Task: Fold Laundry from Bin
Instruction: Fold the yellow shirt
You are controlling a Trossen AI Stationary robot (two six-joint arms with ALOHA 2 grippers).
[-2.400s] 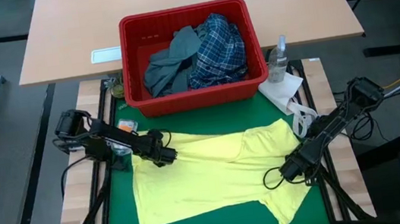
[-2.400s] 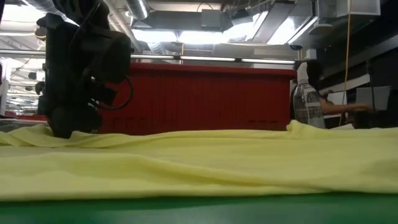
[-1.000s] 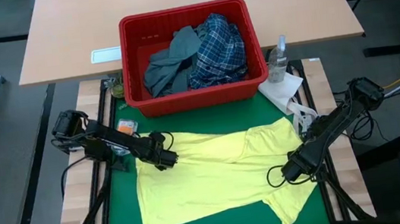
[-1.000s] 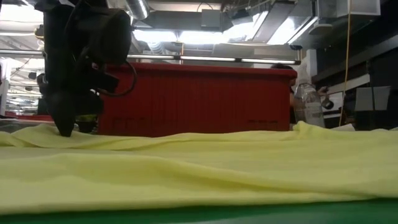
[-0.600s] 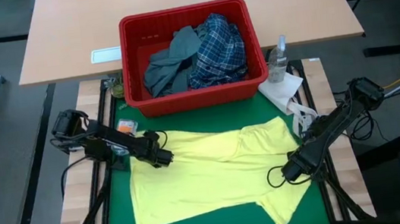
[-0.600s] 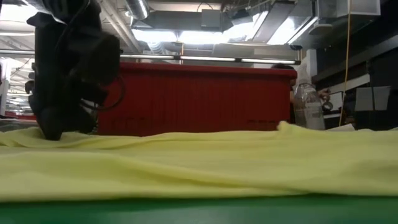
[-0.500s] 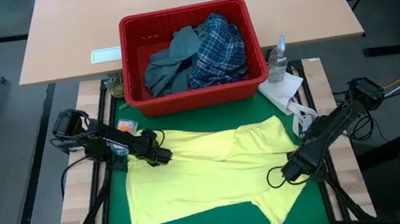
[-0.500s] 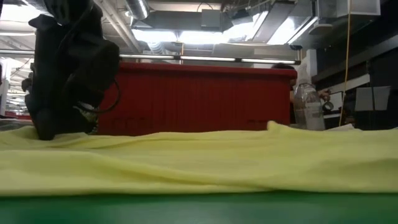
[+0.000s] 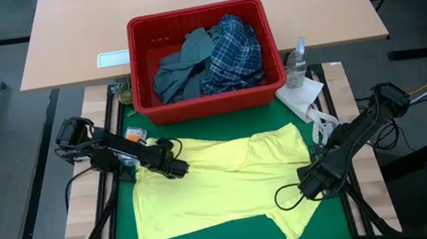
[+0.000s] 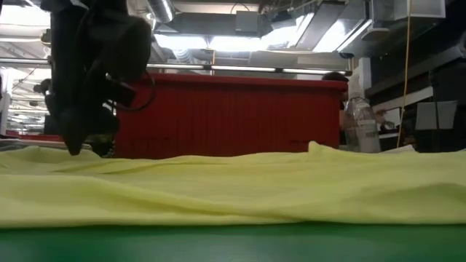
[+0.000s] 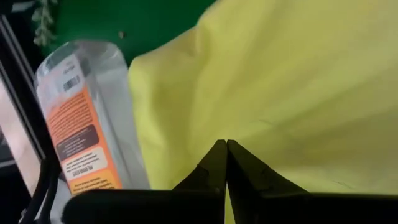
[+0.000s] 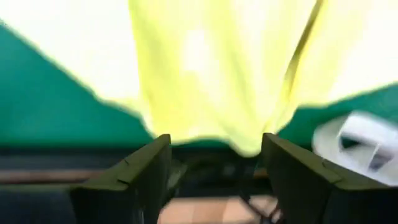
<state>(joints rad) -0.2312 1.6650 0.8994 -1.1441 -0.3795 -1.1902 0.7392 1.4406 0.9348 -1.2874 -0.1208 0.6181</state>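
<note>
The small yellow soft garment (image 9: 214, 189) lies spread at the green worktop's (image 9: 288, 117) centre, six o'clock of the slotted red plastic bin (image 9: 204, 58). The wrist view alone shows the left end effector (image 11: 224, 152) shut over its nine-o'clock part, gripping no cloth; the right end effector (image 12: 211, 165) gapes, empty.

Light falls evenly from above on my table (image 9: 184, 13), with only faint shadows under my arms. At table height, bright ceiling lamps (image 10: 240, 40) glare at the top of the frame, and the yellow cloth (image 10: 233, 189) nearest the lens is soft. My right wrist picture is blurred all over; the left one is sharper, its lower edge dark.
</note>
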